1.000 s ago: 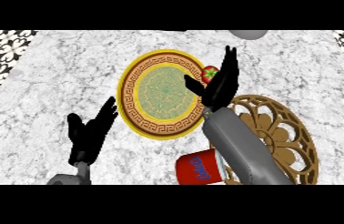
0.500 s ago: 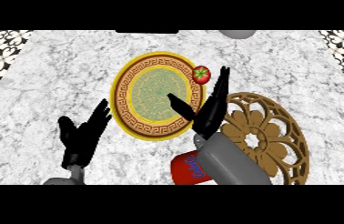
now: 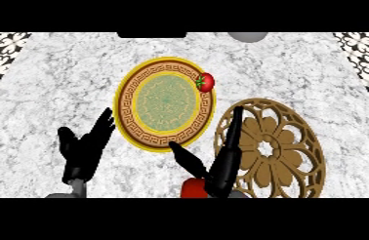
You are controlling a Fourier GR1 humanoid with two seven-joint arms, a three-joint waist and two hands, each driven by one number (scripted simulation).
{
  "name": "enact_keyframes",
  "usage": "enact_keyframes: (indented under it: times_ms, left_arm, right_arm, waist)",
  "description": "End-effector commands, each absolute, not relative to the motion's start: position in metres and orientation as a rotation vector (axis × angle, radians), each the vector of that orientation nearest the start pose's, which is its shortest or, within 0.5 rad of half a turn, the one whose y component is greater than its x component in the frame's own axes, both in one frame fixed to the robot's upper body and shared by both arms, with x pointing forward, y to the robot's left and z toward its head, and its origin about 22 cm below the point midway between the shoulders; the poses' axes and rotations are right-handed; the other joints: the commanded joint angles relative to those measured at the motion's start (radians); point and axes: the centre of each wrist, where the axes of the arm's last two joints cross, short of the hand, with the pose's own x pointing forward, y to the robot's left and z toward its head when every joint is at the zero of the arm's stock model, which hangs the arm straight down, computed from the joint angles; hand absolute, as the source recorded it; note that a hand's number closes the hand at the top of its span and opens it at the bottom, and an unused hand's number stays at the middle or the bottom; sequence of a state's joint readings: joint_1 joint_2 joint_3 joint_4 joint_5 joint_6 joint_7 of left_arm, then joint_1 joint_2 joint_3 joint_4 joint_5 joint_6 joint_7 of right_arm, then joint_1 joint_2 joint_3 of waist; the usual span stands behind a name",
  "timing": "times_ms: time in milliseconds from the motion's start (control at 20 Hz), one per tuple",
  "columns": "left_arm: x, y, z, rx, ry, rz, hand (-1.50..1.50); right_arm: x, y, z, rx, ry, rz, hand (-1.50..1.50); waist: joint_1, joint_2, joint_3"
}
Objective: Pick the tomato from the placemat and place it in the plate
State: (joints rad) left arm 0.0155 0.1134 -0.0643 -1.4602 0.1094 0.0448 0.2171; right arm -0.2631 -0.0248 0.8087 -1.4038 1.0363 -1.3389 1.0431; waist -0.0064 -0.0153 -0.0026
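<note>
The red tomato [image 3: 206, 82] with a green stem lies on the right rim of the plate [image 3: 166, 103], a round plate with a yellow edge, brown key-pattern band and green middle. My right hand [image 3: 222, 165] is open, its fingers straight, low in the head view between the plate and the placemat [image 3: 274, 149], well clear of the tomato. That placemat is a round brown openwork piece with a flower pattern. My left hand [image 3: 85, 151] rests open at the lower left, fingers up, beside the plate.
A red cup [image 3: 193, 188] shows partly behind my right hand at the lower edge. A grey round object [image 3: 249, 36] sits at the far edge. Patterned floor tiles show beyond the far corners of the marble counter.
My right hand has drawn back toward the lower edge, away from the tomato, which stays on the plate's right rim. The view has shifted, so plate and placemat appear a little further left.
</note>
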Motion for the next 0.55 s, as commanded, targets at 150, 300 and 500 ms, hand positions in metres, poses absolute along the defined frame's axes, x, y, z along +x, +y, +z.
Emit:
enact_keyframes:
  times_ms: [150,300,500]
  left_arm:
    - [0.231,0.26,-0.025,0.024,-1.188,0.0,0.0]
    - [0.228,0.247,-0.022,0.011,-1.196,-0.016,0.0]
    - [0.238,0.245,-0.025,0.001,-1.18,0.007,0.0]
  right_arm:
    - [0.165,-0.038,0.002,-0.707,-1.544,-0.113,-1.5]
    - [0.133,-0.036,-0.019,-0.708,-1.529,-0.119,-1.5]
    - [0.124,-0.03,-0.012,-0.691,-1.521,-0.099,-1.5]
  waist:
    - [0.0,0.011,0.002]
    - [0.003,0.012,0.002]
    - [0.003,0.014,0.002]
